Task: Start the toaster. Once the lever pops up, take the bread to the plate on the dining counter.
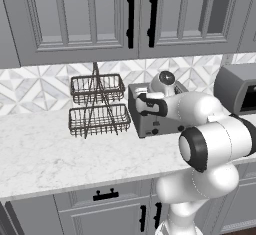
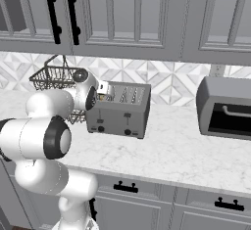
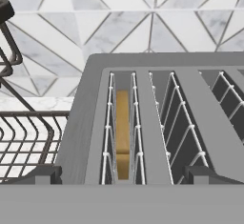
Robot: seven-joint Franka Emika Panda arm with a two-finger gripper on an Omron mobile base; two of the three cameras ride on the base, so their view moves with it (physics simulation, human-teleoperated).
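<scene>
The grey four-slot toaster (image 2: 120, 114) stands on the marble kitchen counter (image 1: 45, 149). My arm hides part of the toaster (image 1: 150, 121) in the left base view. A tan slice of bread (image 3: 123, 137) sits low in its leftmost slot, with the crust edge up. My gripper (image 3: 123, 174) hovers just above that end of the toaster, open, with a fingertip (image 3: 45, 173) on each side of the bread's slot. A small dark lever tab (image 2: 126, 120) shows on the front face, above a round knob. The plate and the dining counter are out of view.
A dark two-tier wire basket (image 1: 97, 104) stands close to the toaster's left. A grey toaster oven (image 2: 225, 109) sits further right on the counter. Grey wall cabinets (image 1: 80, 19) hang overhead, above a tiled backsplash.
</scene>
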